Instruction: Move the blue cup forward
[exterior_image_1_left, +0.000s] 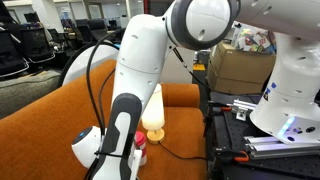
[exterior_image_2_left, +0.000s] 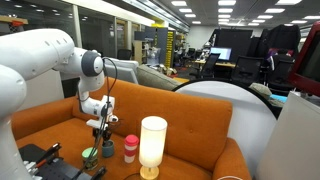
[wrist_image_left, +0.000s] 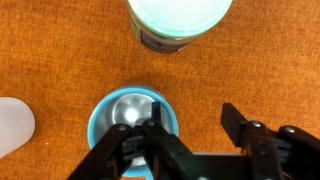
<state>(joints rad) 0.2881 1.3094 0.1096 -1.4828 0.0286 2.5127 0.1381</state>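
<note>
The tool (wrist_image_left: 192, 118) is hanging spread wide over the blue cup (wrist_image_left: 133, 122), one finger (wrist_image_left: 153, 125) sitting above its shiny mouth and the other outside the rim (whether they touch it cannot be told). The blue cup is standing upright on the orange sofa (wrist_image_left: 260, 60), near a greenish cup (wrist_image_left: 178, 20). In an exterior view, a red tumbler (exterior_image_2_left: 130, 149) and a lamp (exterior_image_2_left: 152, 145) are standing beside it.

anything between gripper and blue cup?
Nothing. In the wrist view the open gripper hangs right over the blue cup, one finger over its mouth; orange fabric around.
</note>
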